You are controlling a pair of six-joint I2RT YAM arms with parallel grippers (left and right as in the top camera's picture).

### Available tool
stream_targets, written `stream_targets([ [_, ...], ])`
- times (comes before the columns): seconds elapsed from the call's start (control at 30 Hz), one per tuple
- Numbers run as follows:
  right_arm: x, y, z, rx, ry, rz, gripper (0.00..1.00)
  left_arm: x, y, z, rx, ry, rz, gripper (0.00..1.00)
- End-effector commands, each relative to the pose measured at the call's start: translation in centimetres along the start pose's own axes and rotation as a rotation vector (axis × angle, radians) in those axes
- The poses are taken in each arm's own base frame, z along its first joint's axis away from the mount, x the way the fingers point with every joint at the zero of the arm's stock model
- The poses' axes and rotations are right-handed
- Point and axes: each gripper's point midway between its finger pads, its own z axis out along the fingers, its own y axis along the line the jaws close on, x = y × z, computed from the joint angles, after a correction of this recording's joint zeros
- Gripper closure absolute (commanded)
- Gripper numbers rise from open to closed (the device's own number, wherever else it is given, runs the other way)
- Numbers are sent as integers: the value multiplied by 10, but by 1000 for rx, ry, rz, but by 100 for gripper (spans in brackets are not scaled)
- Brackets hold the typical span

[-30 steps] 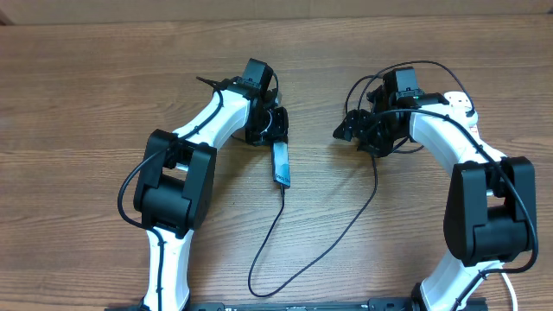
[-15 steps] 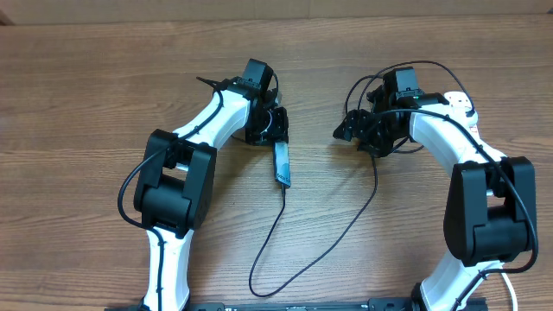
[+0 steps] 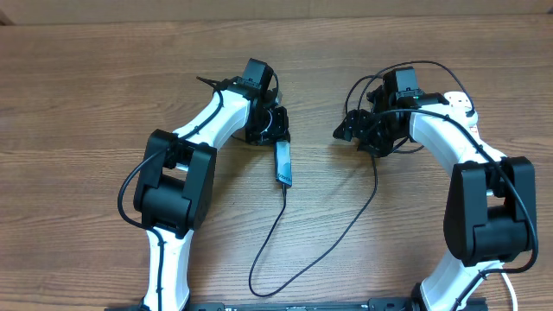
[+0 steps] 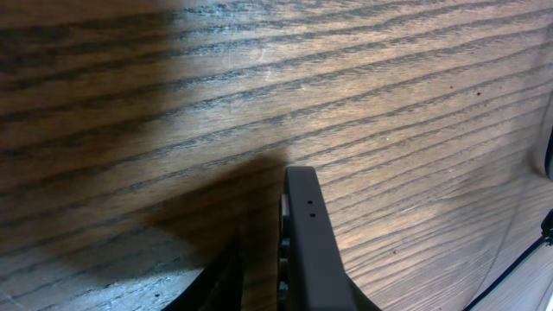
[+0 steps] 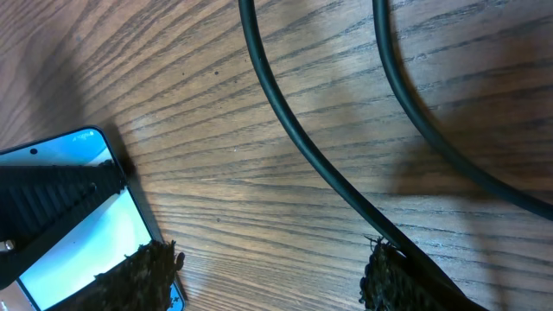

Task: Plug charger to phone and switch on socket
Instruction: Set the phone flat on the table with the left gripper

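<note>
Half done, at a guess. Shows the phone (image 3: 282, 164) tilted up on its edge, between the left jaws, with the charger (image 3: 375, 186) meeting its near end and looping off toward the right arm; cannot tell whether the tip is seated. Shows left jaws parted only a little, gripping nothing visible, and right jaws wide, bare wood between. Cannot see the socket anywhere. Next probably calls for lifting clear of the phone, finding the socket and pressing its switch.
</note>
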Motion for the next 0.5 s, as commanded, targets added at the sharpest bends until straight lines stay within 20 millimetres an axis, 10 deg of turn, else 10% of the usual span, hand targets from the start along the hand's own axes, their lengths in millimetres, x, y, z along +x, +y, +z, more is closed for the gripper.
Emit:
stream_targets([
  [0.0, -3, 3, -5, 2, -19, -15, 28, 6, 1, 6, -3, 21, 18, 72],
  [0.47, -3, 3, -5, 2, -19, -15, 28, 7, 1, 6, -3, 21, 17, 68],
])
